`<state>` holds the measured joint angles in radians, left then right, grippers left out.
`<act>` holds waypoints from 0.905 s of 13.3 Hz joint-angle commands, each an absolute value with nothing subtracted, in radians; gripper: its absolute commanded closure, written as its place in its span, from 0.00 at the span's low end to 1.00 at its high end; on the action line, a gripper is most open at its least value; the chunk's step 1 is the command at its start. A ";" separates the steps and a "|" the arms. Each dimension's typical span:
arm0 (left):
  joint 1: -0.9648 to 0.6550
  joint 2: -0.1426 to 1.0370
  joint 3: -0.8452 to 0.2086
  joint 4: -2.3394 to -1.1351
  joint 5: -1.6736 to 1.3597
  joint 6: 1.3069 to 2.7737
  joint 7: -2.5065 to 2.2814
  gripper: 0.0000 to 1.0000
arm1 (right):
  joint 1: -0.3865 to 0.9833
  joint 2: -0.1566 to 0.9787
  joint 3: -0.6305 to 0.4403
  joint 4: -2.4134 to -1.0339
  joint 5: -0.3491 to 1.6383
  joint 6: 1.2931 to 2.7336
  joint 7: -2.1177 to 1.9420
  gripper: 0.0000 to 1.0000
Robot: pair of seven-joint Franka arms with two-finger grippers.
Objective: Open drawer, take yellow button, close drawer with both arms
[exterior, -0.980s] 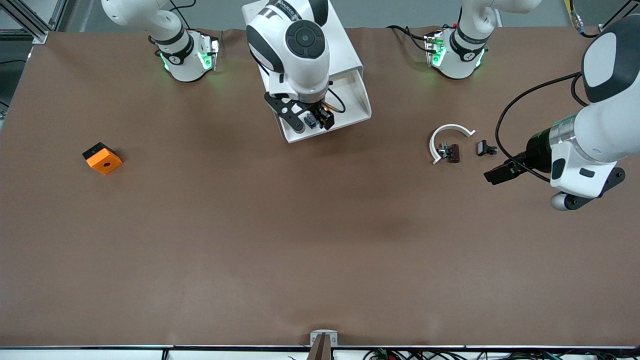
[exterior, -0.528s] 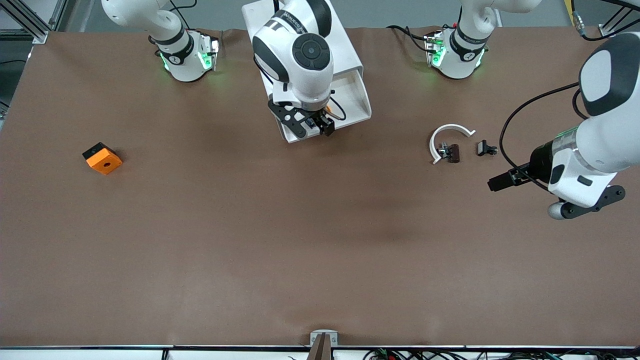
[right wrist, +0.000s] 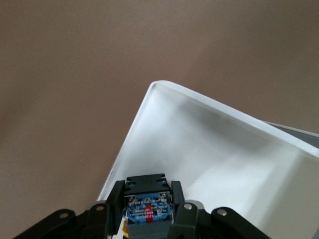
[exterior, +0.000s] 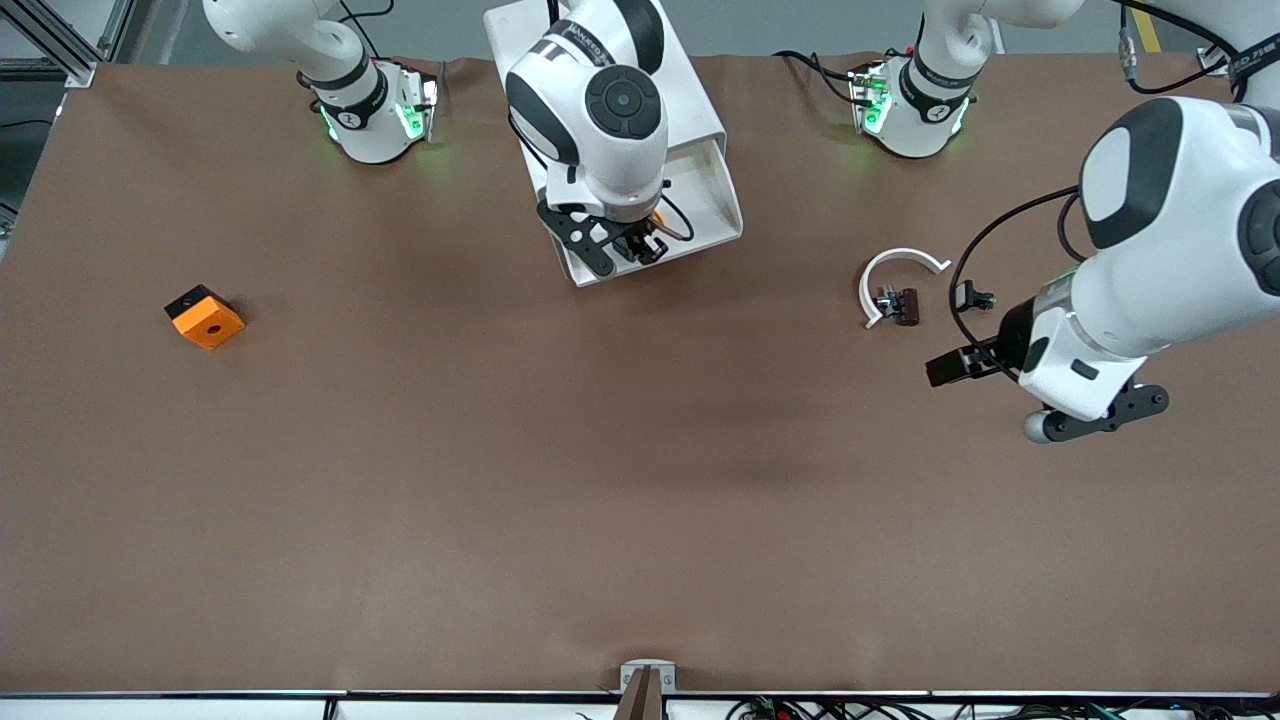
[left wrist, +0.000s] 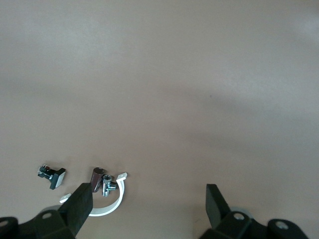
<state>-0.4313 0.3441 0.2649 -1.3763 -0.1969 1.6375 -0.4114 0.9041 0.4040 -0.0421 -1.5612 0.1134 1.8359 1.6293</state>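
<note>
Two arms share the job: the right gripper [right wrist: 148, 211], over the open drawer [exterior: 720, 215], clamps the button [right wrist: 147, 208] for removal; the left gripper [left wrist: 147, 209] hangs spread over the table near a white clip and small dark parts.

A brown mat [exterior: 620, 480] covers the counter from edge to edge, smooth and matte, with faint soft shadows near its middle. Along its farthest edge the mat wrinkles slightly, and a strip of grey floor [exterior: 800, 25] shows above it. At the corner toward the right arm's end stands a silver aluminium frame [exterior: 50, 40]. A yellow line [exterior: 1150, 30] marks the floor at the corner toward the left arm's end. The nearest edge carries a white rail [exterior: 200, 697] with a small metal bracket [exterior: 647, 678] at its middle and a tangle of cables [exterior: 900, 708] beside it. The light is even and diffuse.
</note>
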 commanded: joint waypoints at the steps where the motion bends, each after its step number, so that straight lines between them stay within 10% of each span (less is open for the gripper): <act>1: -0.439 0.342 0.250 -1.391 -0.175 1.669 -0.396 0.00 | 0.934 0.408 -0.052 -1.554 0.104 1.830 1.631 1.00; 12: -0.471 0.394 0.244 -1.382 -0.179 1.700 -0.411 0.00 | 0.858 0.402 -0.052 -1.451 0.155 1.810 1.564 1.00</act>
